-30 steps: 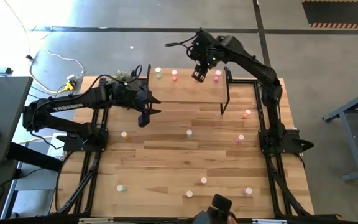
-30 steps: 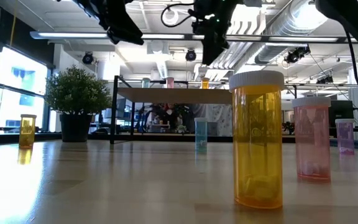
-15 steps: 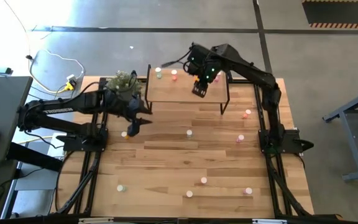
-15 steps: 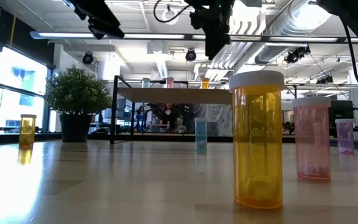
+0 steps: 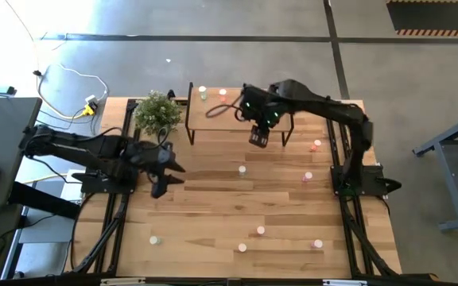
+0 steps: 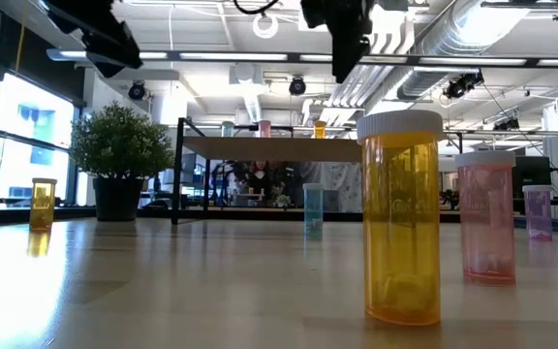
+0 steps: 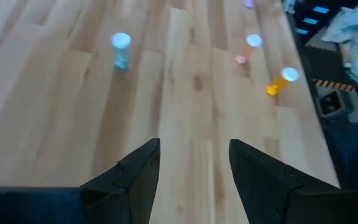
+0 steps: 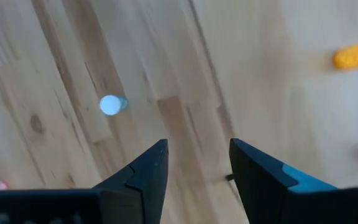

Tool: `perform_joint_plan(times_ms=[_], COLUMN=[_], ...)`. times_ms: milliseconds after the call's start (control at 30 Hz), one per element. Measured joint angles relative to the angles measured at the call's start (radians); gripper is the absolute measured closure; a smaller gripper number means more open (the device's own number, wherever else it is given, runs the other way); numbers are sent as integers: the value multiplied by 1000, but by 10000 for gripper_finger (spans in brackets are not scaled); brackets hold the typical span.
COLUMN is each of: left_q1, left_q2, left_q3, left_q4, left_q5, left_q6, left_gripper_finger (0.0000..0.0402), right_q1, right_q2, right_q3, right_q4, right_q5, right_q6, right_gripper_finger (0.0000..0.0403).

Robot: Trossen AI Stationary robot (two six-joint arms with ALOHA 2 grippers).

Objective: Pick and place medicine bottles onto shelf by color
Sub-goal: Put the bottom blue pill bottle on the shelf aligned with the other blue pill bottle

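Two sets of jaws, both apart and empty. Right gripper (image 5: 258,139) hangs by the shelf (image 5: 237,119) above a pale green bottle (image 8: 111,104) on the desk (image 5: 213,206); a sloppy drop could topple it. Left gripper (image 5: 160,181) is moving.

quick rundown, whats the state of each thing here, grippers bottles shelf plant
left gripper: open, empty, above the bare table.
right gripper: open, empty, above the table in front of the shelf.
shelf: standing, bottles upright on its top.
orange bottle: upright, capped, on the table.
pink bottle: upright, capped.
plant: upright beside the shelf.
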Motion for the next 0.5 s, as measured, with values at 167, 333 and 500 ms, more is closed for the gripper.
perform_joint_plan(times_ms=[167,333,500], left_q1=[-134,-284,-431], left_q2=[-56,-82,-85], left_q3=[-55,-116,-136], left_q4=[-3,0,6], left_q5=[0,-29,-102], left_q6=[-83,-170,-269], left_gripper_finger=[218,218,218], right_q1=[82,171,249], right_q2=[-166,-311,-396], right_q3=[-262,-483,-647], right_q4=[172,366,535], right_q5=[44,46,85], right_q6=[143,303,426], right_gripper_finger=[240,240,240])
